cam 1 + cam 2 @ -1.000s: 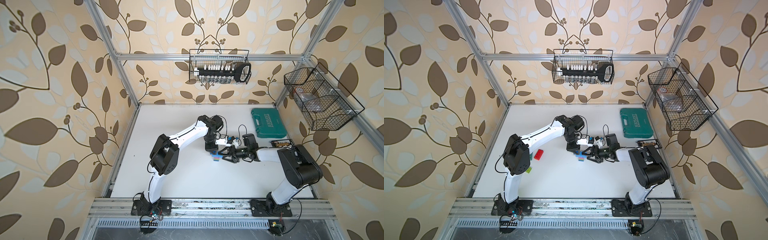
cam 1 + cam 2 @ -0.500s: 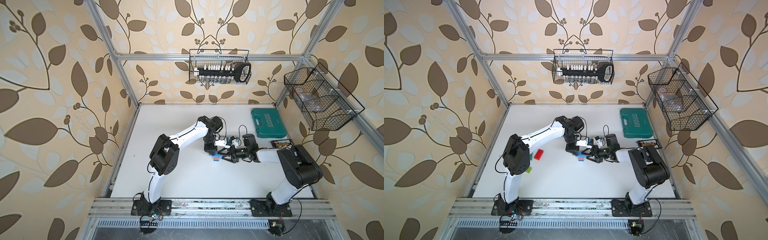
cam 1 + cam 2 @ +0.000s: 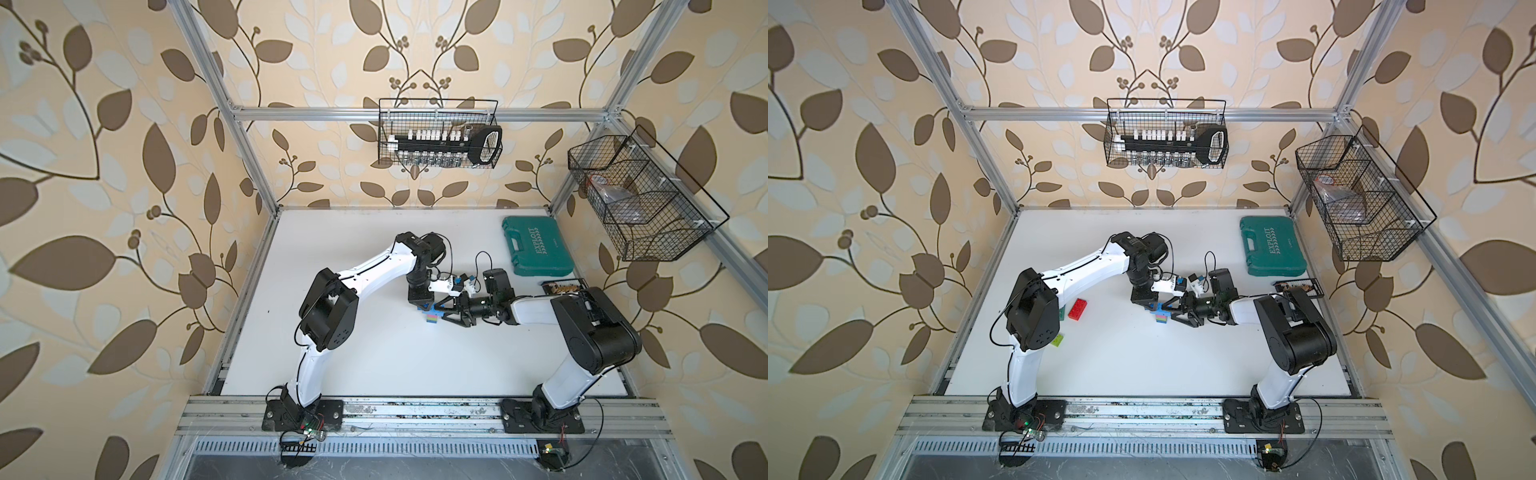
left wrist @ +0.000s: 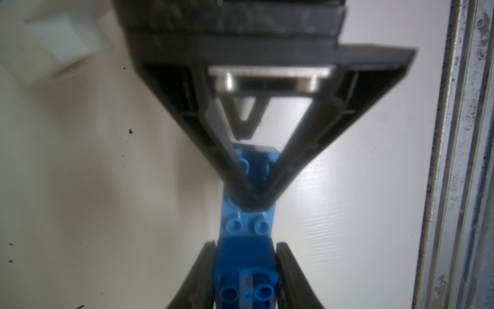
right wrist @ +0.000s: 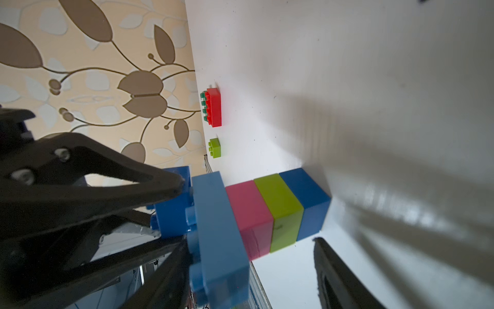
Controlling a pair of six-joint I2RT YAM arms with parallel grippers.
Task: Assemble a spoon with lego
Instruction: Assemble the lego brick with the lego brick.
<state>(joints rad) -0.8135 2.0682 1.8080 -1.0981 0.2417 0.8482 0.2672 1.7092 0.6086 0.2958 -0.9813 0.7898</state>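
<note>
Where the arms met on the table, the spoon stood on its stem: blue, lime, pink, then a long light-blue brick on top. Only the left wrist view resolved the left gripper: jaws gripping a dark blue brick from either side. Jaws of the right gripper were spread either side of the stack; the right wrist view showed one finger just clear of the base. A top view caught a red brick and lime brick by the left arm; the left wrist view missed both.
</note>
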